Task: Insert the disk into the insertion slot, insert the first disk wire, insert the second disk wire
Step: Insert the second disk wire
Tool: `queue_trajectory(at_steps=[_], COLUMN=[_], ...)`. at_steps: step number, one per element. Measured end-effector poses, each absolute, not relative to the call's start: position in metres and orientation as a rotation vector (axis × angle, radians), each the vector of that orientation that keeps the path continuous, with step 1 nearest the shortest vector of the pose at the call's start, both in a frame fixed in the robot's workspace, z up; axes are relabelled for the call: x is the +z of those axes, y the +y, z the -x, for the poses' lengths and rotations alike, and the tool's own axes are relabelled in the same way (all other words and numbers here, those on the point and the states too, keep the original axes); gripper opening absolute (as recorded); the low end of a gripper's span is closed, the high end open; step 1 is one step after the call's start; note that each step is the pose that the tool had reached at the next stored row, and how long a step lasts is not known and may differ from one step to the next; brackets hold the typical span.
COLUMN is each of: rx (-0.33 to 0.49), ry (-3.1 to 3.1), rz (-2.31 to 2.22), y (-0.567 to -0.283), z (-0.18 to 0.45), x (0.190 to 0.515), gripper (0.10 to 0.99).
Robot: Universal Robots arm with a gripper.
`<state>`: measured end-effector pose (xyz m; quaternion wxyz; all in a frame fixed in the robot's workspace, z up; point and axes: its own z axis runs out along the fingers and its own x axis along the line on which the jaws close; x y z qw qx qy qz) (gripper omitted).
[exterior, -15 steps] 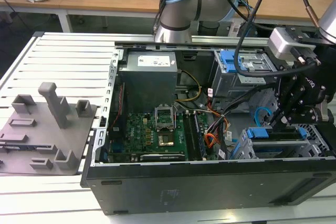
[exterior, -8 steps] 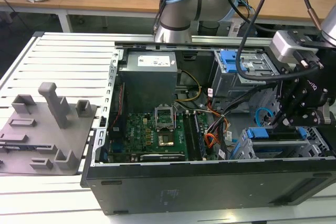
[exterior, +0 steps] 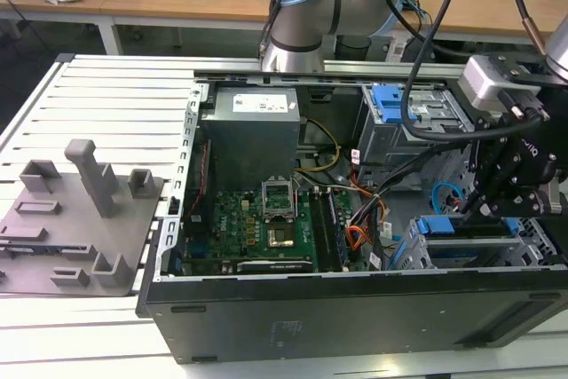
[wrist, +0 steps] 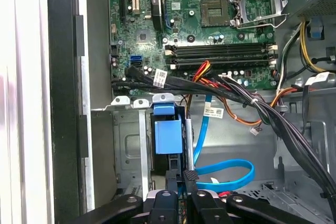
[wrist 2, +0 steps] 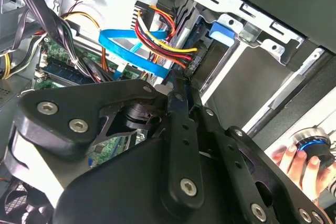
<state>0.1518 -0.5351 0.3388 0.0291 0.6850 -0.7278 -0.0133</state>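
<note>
The exterior view gives the whole open PC case [exterior: 266,308] on a slatted white table [exterior: 106,86], with a grey 3D-printed-looking fixture tray [exterior: 80,219] off at the exterior view's left and the green motherboard [exterior: 257,228] in the middle. The arm reaches down into the case at the exterior view's right, gripper [exterior: 497,197] hanging just over the blue-framed disk [exterior: 466,226], which sits in the grey perforated insertion slot [exterior: 426,255].

The first wrist view looks straight down past the gripper [wrist: 181,182]: the fingertips [wrist: 190,178] sit close together around something small and dark, right at the end of the flat light-blue second disk wire [wrist: 226,174], which loops beside the disk [wrist: 168,136]. Can't tell for sure that it's clamped.

In the second wrist view there's the orange-red-yellow wire bundle [wrist 2: 157,38] plugged in near the disk [wrist 2: 223,32], plus a person's hand [wrist 2: 294,163] on a round knob at the edge.
</note>
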Motion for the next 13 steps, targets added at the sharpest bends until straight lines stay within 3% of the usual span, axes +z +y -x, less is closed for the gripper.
queue_trajectory(at_steps=[6, 8, 9, 13], rx=[-0.042, -0.042, -0.042, -0.042], ry=[-2.245, -2.245, -2.245, -2.245], rz=[-2.114, -2.114, -2.114, -2.114], y=[-0.535, -0.535, -0.535, -0.536], z=[-0.152, -0.152, -0.152, -0.152], x=[0.336, 0.336, 0.336, 0.35], gripper=[0.161, 0.173, 0.235, 0.235])
